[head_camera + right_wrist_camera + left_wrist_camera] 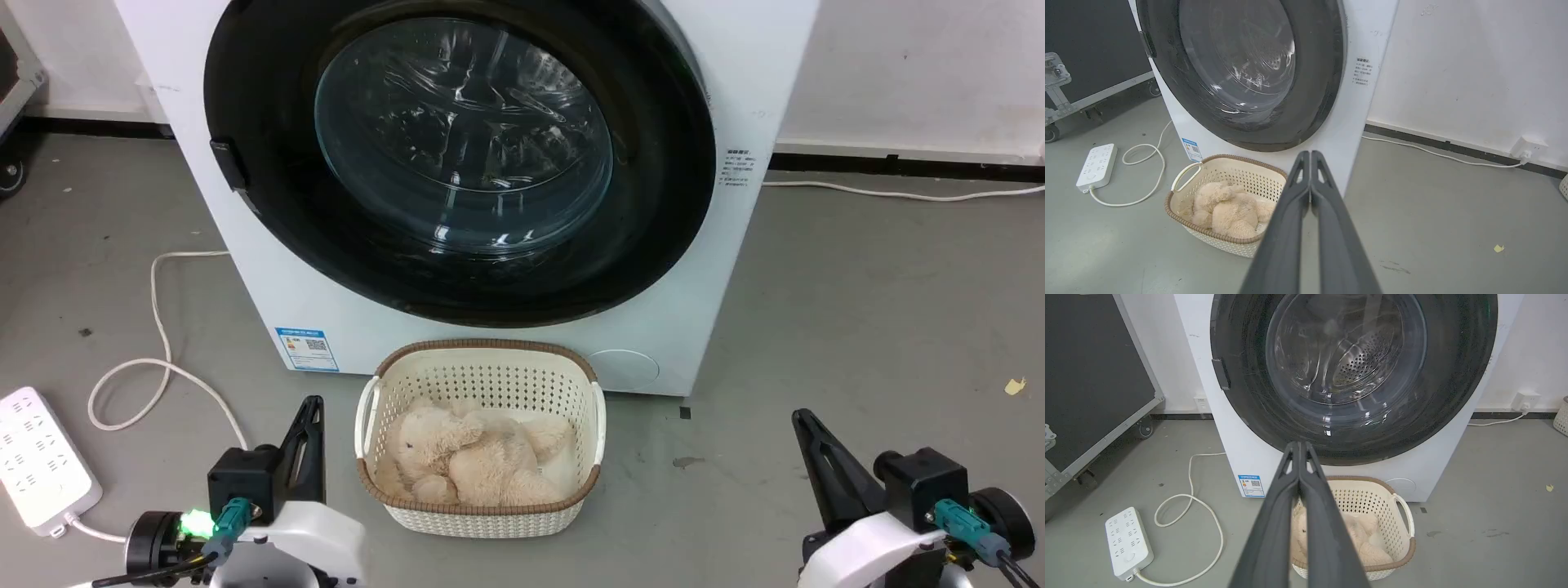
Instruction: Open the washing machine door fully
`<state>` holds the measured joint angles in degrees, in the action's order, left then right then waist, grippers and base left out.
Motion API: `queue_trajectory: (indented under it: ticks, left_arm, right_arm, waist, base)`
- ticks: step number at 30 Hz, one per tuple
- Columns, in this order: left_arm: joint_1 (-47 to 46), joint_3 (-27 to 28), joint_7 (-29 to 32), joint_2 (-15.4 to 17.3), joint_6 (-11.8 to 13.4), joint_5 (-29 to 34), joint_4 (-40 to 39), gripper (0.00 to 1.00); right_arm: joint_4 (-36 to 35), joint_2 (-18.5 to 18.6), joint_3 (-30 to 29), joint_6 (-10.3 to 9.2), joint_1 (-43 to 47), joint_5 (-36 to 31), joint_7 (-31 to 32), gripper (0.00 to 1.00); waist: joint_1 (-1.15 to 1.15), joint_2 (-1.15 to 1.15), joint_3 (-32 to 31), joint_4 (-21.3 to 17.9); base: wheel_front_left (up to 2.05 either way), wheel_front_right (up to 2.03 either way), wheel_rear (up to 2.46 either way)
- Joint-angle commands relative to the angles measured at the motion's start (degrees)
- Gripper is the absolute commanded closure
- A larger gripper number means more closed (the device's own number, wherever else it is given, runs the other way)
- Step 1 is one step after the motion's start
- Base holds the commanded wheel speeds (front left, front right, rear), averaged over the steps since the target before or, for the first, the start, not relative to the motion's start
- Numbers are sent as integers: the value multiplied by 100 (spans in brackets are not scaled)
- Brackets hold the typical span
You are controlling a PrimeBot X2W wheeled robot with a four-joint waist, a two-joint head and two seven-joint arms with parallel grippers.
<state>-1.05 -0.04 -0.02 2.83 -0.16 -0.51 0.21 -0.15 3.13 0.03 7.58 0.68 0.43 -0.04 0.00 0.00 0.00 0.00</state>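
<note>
Closed glossy black washing machine door [461, 155] stands just behind the laundry basket [482, 359]. Left gripper [311, 404] and right gripper [802, 416] flank the basket, jaws pressed together, empty. Door looks stiff, slippery; grip its edge tab [229, 167].

Washing machine [277, 286] top cut by upper edge; blue sticker [309, 349] text unreadably small.

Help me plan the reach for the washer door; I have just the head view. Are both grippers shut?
Observer: Yes. The wrist views show the left gripper and the right gripper each pressed closed.
Operator: What is that at my left edge?
Observer: A black wheeled case, standing apart from the washing machine.
Operator: Where does the right-hand cable end?
Observer: At a low wall socket.
</note>
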Motion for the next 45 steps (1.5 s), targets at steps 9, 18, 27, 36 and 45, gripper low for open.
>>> queue_trajectory:
  ticks: [9,18,27,36,45]
  left_arm:
    - [105,4,2,5,16,51,-21,100]
    - [105,4,2,5,16,51,-21,100]
    - [105,4,2,5,16,51,-21,100]
    - [105,4,2,5,16,51,-21,100]
    - [105,4,2,5,16,51,-21,100]
  right_arm:
    - [15,-25,-3,-9,-68,-43,4,100]
    - [15,-25,-3,-9,-68,-43,4,100]
    - [15,-25,-3,-9,-68,-43,4,100]
    - [15,-25,-3,-9,-68,-43,4,100]
    - [15,-25,-3,-9,-68,-43,4,100]
  waist:
    - [0,0,0,0]
    - [0,0,0,0]
    - [0,0,0,0]
    - [0,0,0,0]
    - [0,0,0,0]
  base:
    - [0,0,0]
    - [0,0,0]
    - [0,0,0]
    - [0,0,0]
    - [0,0,0]
